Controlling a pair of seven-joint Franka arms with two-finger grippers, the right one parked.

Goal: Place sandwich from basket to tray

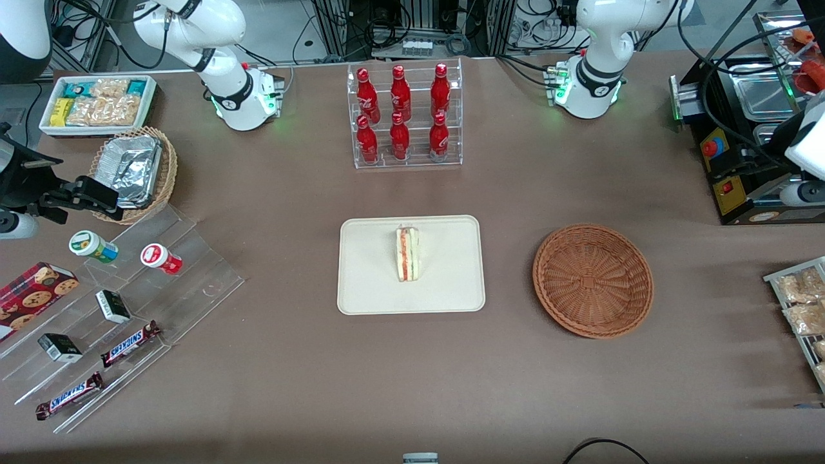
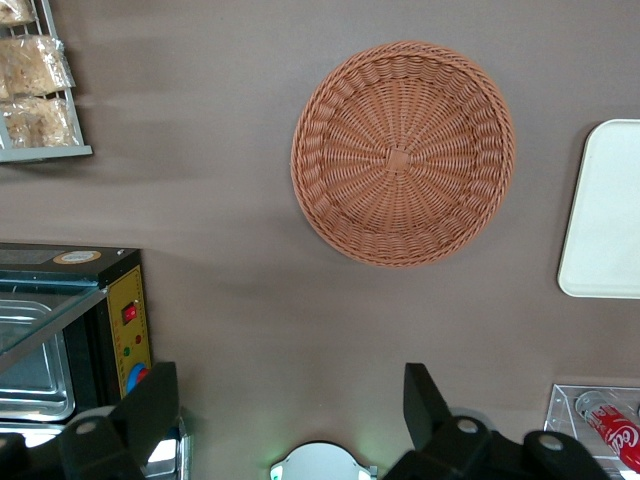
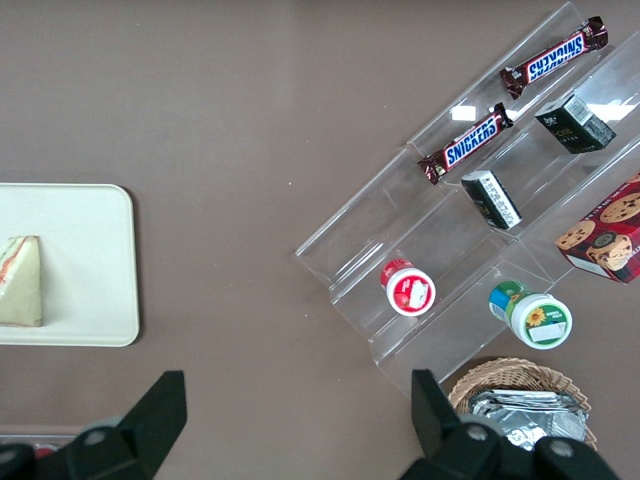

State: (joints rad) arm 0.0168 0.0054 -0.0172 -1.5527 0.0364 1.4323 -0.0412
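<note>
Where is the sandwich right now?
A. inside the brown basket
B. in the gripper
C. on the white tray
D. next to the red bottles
C: the sandwich lies on the tray; the basket holds nothing, and the gripper hangs open and empty above the table near the basket.

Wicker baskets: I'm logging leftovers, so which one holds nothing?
The reddish-brown basket beside the tray; the tan basket holds foil containers. Gripper open above.
</note>
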